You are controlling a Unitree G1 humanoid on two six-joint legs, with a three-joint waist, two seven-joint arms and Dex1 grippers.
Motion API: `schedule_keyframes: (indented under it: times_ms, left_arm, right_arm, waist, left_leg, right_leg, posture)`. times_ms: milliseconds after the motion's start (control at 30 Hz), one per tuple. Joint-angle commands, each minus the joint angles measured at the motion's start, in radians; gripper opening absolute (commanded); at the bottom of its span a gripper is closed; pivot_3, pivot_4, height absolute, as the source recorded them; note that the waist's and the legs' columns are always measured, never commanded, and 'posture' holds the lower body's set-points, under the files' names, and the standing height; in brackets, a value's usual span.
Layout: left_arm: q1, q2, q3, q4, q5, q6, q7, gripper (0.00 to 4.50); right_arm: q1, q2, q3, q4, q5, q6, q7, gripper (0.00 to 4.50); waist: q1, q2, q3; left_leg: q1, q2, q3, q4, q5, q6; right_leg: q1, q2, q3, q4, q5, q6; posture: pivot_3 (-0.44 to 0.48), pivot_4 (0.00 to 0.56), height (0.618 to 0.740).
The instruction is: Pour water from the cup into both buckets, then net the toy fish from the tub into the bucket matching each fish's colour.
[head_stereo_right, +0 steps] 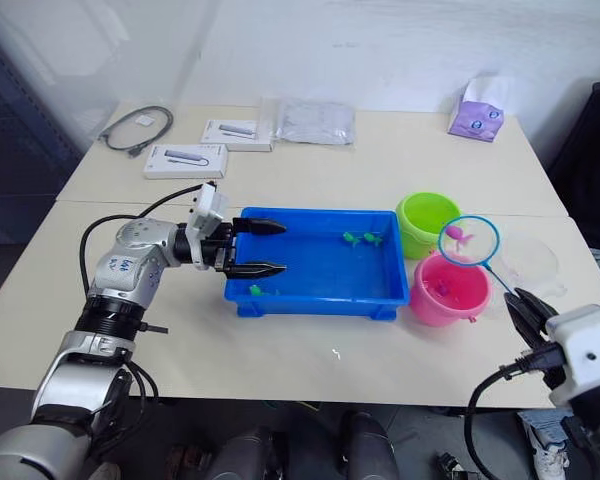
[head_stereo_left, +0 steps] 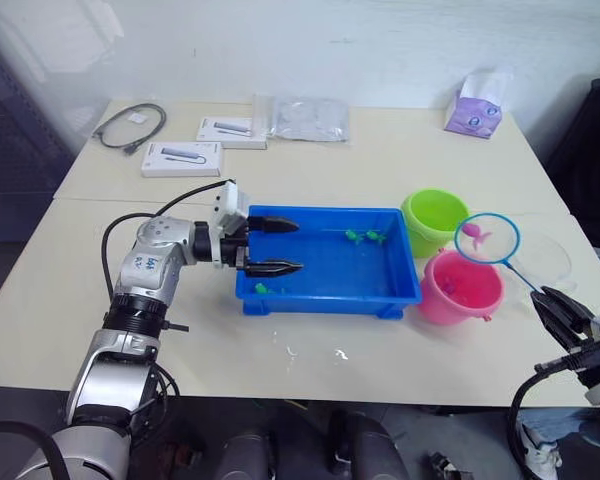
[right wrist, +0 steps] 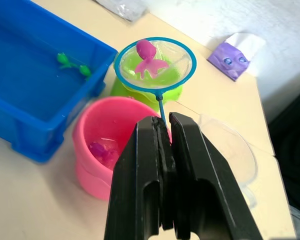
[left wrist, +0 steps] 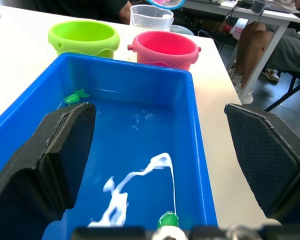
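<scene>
— What is the right gripper [right wrist: 162, 131] doing?

— Its two black fingers are clamped together on the thin stick of the net [right wrist: 155, 65]. The hoop sits up ahead of the fingertips, carrying a pink fish [right wrist: 148, 59]. From the head camera it hangs above the pink bucket [head_stereo_left: 462, 288]; whether it reaches over the green bucket [head_stereo_left: 433, 219] I cannot tell.

— And the left gripper [head_stereo_left: 274, 246]?

— Fingers spread wide, straddling a long side wall of the blue tub [head_stereo_left: 327, 296], one finger over the water, the other past the rim. A green fish [left wrist: 168, 219] lies just under the wrist, partly cut off; two more green fish [head_stereo_left: 364, 237] float at the far wall.

— The cup [head_stereo_left: 547, 258]?

— Beyond the pink bucket, see-through and hard to outline. Something magenta lies inside the pink bucket, too blurred to name.
</scene>
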Motion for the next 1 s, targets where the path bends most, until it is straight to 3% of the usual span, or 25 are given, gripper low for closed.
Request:
schedule_keyframes:
  times_ms: [33,233,367,667,733,833,1000]
  left_arm:
    - [-0.005,-0.011,0.009,-0.037,-0.024,-0.013,-0.024,4.45]
    - [0.017,-0.019,0.009,-0.074,-0.031,0.009,-0.016,4.45]
    - [0.035,-0.023,0.008,-0.102,-0.035,0.027,-0.008,4.45]
    - [0.046,-0.022,0.012,-0.115,-0.032,0.042,-0.002,4.45]
    - [0.05,-0.018,0.013,-0.119,-0.032,0.044,-0.003,4.45]
    - [0.055,-0.011,0.016,-0.124,-0.03,0.046,0.0,4.45]
    - [0.065,0.012,0.028,-0.119,-0.026,0.046,0.006,4.45]
  right_arm:
    - [0.047,-0.004,-0.012,0.082,-0.151,-0.177,-0.019,0.0]
    - [0.064,-0.03,0.005,0.249,-0.388,-0.496,-0.098,0.0]
    - [0.09,-0.119,-0.016,0.396,-0.742,-0.832,-0.286,0.0]
    - [0.116,-0.193,-0.01,0.58,-1.025,-1.085,-0.573,0.0]
    - [0.11,-0.192,-0.02,0.573,-0.964,-1.084,-0.577,0.0]
    - [0.067,-0.183,-0.007,0.528,-0.715,-0.981,-0.501,0.0]
    - [0.009,-0.232,0.178,0.271,-0.014,-0.478,-0.248,0.0]
  waist:
    - [0.0,0.0,0.0]
    - [-0.001,0.0,0.0]
    - [-0.002,0.0,0.0]
    - [-0.002,0.0,0.0]
    - [-0.003,0.0,0.0]
    - [-0.006,0.0,0.0]
    - [-0.024,0.0,0.0]
  left_leg:
    - [0.0,0.0,0.0,0.0,0.0,0.0]
    - [0.001,0.0,0.001,0.0,0.0,0.0]
    - [0.002,0.0,0.003,0.0,0.0,0.0]
    - [0.003,0.0,0.005,-0.001,0.0,-0.001]
    - [0.004,0.0,0.005,-0.001,0.0,-0.001]
    - [0.004,0.001,0.005,0.0,0.0,-0.001]
    - [0.005,0.003,0.004,0.0,0.0,-0.001]
  right_leg:
    - [0.0,0.0,0.001,0.0,0.0,0.0]
    - [0.0,0.0,0.008,0.0,0.0,0.0]
    - [0.0,-0.001,0.011,-0.001,0.0,0.0]
    - [-0.001,0.0,0.014,-0.001,-0.001,0.0]
    - [-0.001,0.0,0.015,-0.001,-0.001,0.0]
    - [0.0,0.0,0.015,0.0,-0.001,0.0]
    - [0.0,-0.003,0.015,0.0,-0.001,0.0]
  posture:
    - [0.0,0.15,0.74]
    - [0.0,0.15,0.74]
    - [0.0,0.15,0.74]
    - [0.0,0.15,0.74]
    - [0.0,0.15,0.74]
    - [0.0,0.15,0.74]
    - [0.0,0.15,0.74]
